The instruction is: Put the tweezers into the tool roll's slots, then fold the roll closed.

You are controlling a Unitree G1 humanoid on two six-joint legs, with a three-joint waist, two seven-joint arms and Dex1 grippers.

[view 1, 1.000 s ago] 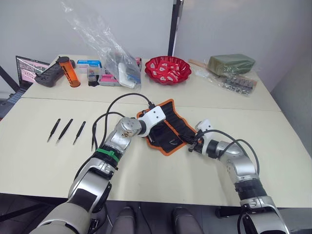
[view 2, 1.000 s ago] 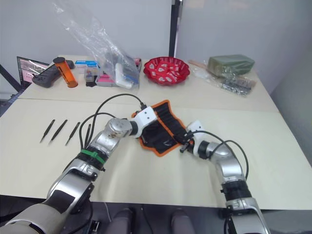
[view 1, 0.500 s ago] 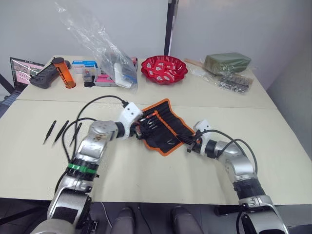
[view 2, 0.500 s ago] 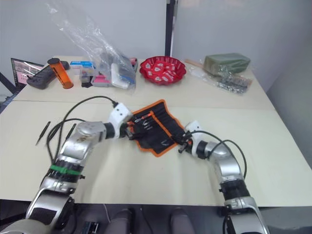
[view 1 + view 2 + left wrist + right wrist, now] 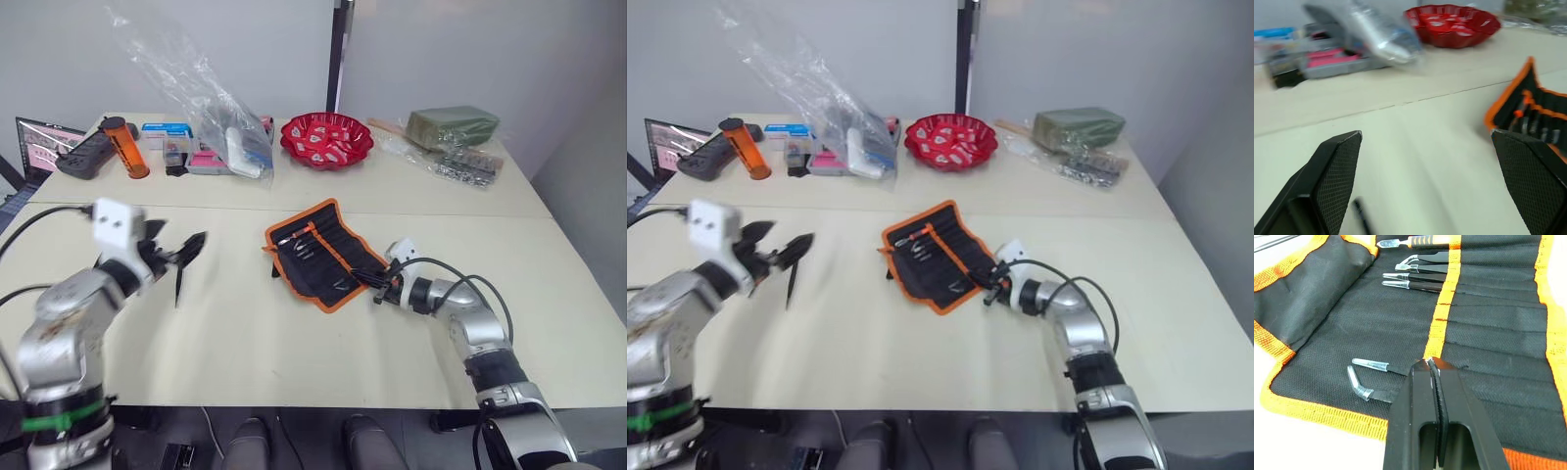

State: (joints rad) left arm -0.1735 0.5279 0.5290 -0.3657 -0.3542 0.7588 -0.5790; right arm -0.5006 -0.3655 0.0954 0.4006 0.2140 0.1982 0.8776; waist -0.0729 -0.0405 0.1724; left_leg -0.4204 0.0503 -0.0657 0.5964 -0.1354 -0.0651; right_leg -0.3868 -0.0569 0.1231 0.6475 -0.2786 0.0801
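The tool roll lies unrolled in the middle of the table, black with orange binding. Several tweezers with clear tip caps sit in its slots, and two more lie lower on the fabric. My right gripper is shut, its tip resting on the roll's near right edge beside the orange stripe. Off to the left, well away from the roll, my left gripper is raised and wide open with nothing in it. One loose tweezer lies on the table just below it.
Along the far side stand a red bowl, a clear plastic bag over some boxes, an orange canister, a laptop and a green package. An orange-handled tool sits in the roll.
My left gripper has drawn back from the roll's left edge to the left side of the table and opened wide. The right gripper has stayed at the roll. The camera shifted a little.
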